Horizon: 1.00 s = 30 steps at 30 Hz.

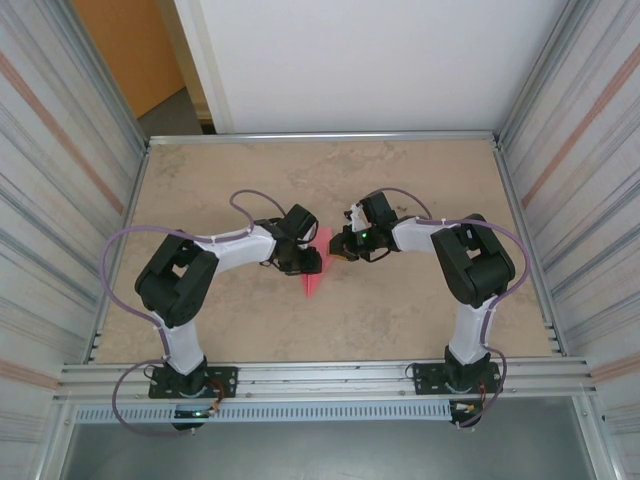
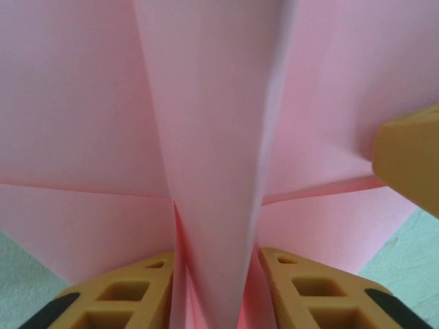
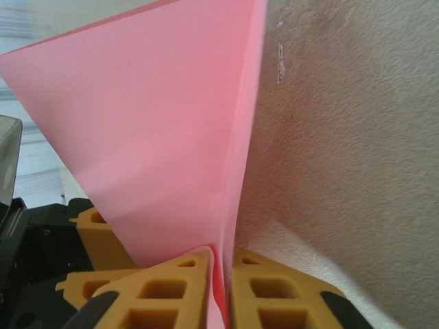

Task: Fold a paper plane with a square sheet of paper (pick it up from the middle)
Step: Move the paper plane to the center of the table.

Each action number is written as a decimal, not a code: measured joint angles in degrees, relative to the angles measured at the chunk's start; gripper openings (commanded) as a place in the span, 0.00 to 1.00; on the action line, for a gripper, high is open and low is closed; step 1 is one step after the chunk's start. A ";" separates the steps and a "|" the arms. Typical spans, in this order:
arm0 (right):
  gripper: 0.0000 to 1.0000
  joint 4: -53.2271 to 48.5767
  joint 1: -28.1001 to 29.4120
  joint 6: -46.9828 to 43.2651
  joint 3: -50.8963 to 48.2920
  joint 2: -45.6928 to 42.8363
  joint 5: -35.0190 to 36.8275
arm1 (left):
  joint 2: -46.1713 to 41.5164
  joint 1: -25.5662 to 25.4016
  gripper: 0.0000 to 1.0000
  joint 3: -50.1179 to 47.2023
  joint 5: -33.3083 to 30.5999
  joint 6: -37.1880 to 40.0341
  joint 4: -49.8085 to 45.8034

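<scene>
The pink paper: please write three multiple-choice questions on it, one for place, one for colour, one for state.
1. Where is the paper? A) between the left arm and the right arm B) at the far left corner C) on the front rail
2. What colour are the left fingers beside it? A) blue B) yellow-orange C) white
3. What is its state? A) flat, unfolded B) crumpled ball C) folded, with a ridge

Answers: A, the top view shows it between both; B, the left wrist view shows them; C, creases and a ridge run up from the fingers.
</scene>
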 measured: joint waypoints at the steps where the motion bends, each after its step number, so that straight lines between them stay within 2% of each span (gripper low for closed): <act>1: 0.25 0.02 0.00 -0.02 0.00 0.00 0.07 | 0.00 0.00 0.26 0.00 -0.17 0.00 -0.09; 6: 0.40 -0.09 -0.17 -0.48 -0.28 -1.07 2.58 | 0.00 0.00 0.14 0.28 -1.36 0.37 -1.31; 10: 0.47 -0.68 -1.09 -0.66 -2.14 -5.03 7.13 | 0.00 0.00 0.11 1.07 -2.95 1.31 -2.91; 19: 0.54 -5.29 -2.69 -1.14 -5.20 -17.40 22.67 | 0.83 0.26 0.09 9.57 -9.44 5.49 -8.28; 24: 0.56 -6.29 -2.71 -1.46 -6.49 -21.05 28.89 | 6.80 1.70 0.09 18.51 -12.52 7.78 -10.32; 30: 0.56 -6.99 -3.06 -2.56 -7.48 -21.24 31.82 | 15.41 4.31 0.10 29.22 -16.55 9.53 -13.49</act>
